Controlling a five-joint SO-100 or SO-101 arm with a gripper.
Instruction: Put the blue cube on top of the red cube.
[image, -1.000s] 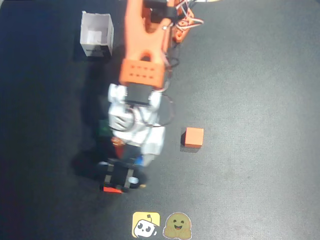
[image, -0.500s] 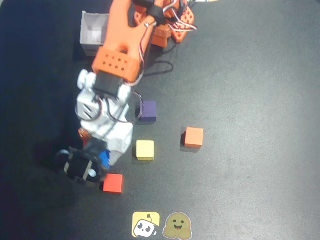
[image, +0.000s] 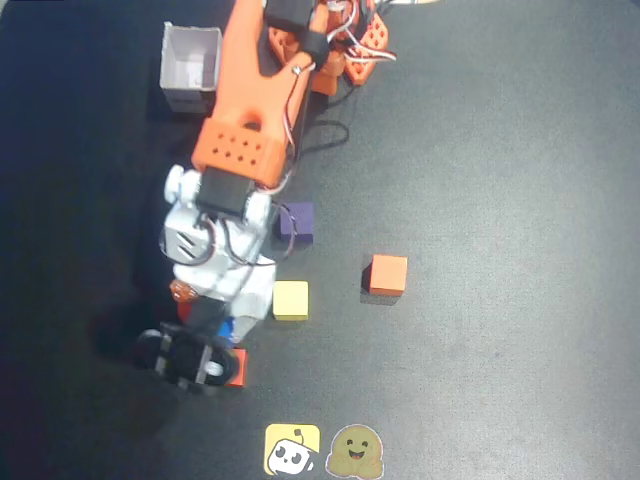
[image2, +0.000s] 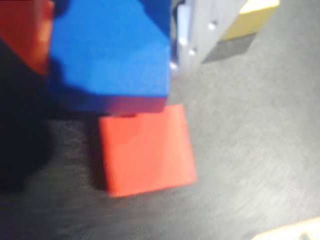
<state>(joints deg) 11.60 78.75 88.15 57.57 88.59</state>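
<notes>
In the wrist view my gripper (image2: 110, 50) is shut on the blue cube (image2: 112, 55), which sits between an orange finger (image2: 25, 35) on the left and a grey-white finger (image2: 195, 30) on the right. The red cube (image2: 147, 150) lies on the dark mat right below it, and the blue cube overlaps its far edge. I cannot tell whether the two touch. In the overhead view my gripper (image: 222, 335) is at the lower left. Only a sliver of the blue cube (image: 229, 327) shows there, with a corner of the red cube (image: 238, 367) beside the black wrist camera.
A yellow cube (image: 291, 300) lies just right of the gripper and also shows in the wrist view (image2: 252, 15). An orange cube (image: 387, 274) lies further right, and a dark purple cube (image: 297, 224) lies above the yellow one in the overhead view. A white box (image: 190, 67) stands at the top left. Two stickers (image: 320, 451) lie at the bottom edge.
</notes>
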